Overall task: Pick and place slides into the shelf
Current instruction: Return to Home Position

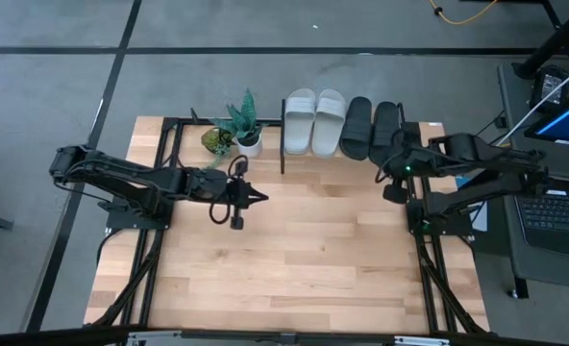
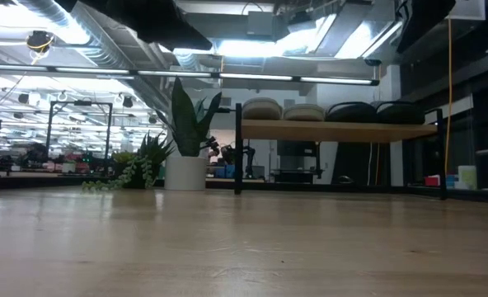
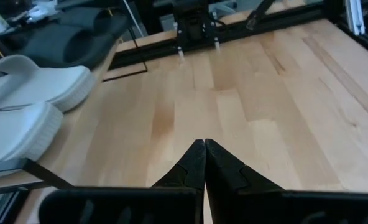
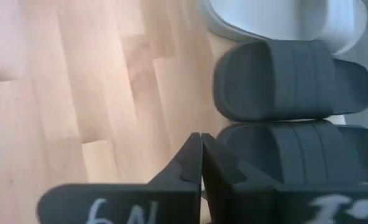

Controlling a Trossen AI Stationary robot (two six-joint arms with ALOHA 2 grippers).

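**Q:** What is the gripper status?

**A:** The left gripper (image 3: 204, 148) has its fingers together and is empty, above the left half of the table (image 1: 294, 274). The right gripper (image 4: 201, 138) has its fingers together and is empty, near the black slides (image 4: 283, 81).

**Q:** Where are the slides, and how do they handle?

**A:** All four lie side by side on the shelf (image 2: 335, 129) at the table's far edge. The white slides (image 1: 314, 120) are on the left, the black on the right. They are probably light, springy foam. Take hold at the wide strap.

Left arm (image 1: 121, 178) and right arm (image 1: 486, 154) reach out over the table, jaws closed.

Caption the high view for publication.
Four slides on the shelf; left gripper shut over the table, right gripper shut near the black pair.
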